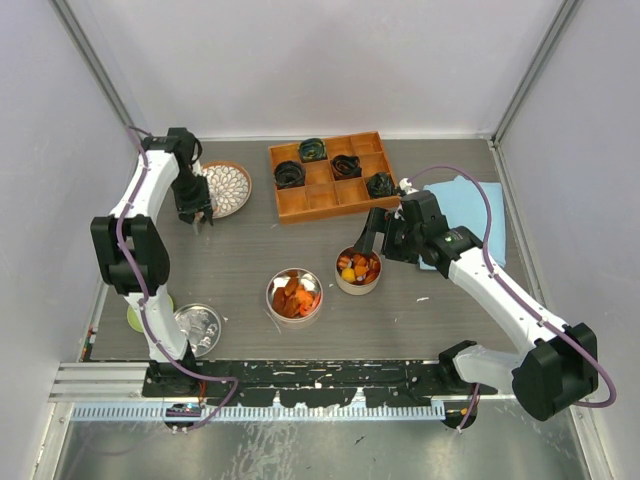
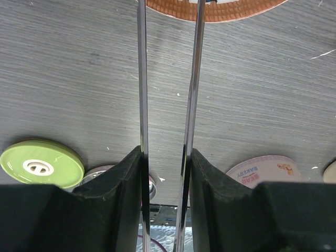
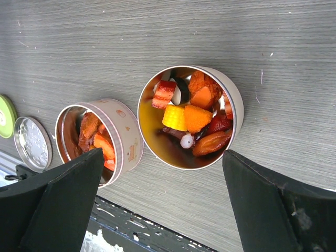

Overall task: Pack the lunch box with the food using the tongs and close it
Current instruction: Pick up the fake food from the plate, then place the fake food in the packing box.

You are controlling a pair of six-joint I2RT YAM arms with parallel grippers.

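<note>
My left gripper [image 1: 195,213] [image 2: 166,152] is shut on the tongs [image 2: 143,79], one thin silver arm against each finger, and their tips reach toward a patterned plate [image 1: 228,188] [image 2: 215,10]. My right gripper [image 1: 378,243] [image 3: 163,154] hangs open over a round tin [image 1: 358,270] [image 3: 233,105] that holds food [image 3: 186,116] in yellow, orange and red chunks. A second tin [image 1: 294,294] [image 3: 123,136] holds orange slices. An orange compartment tray [image 1: 335,175] carries dark coiled lumps. Which of these is the lunch box I cannot tell.
A green lid [image 1: 135,318] [image 2: 42,164] [image 3: 4,115] and a silver lid [image 1: 198,325] [image 3: 32,143] lie at the near left. A blue cloth [image 1: 470,200] lies under the right arm. White walls enclose the table on three sides.
</note>
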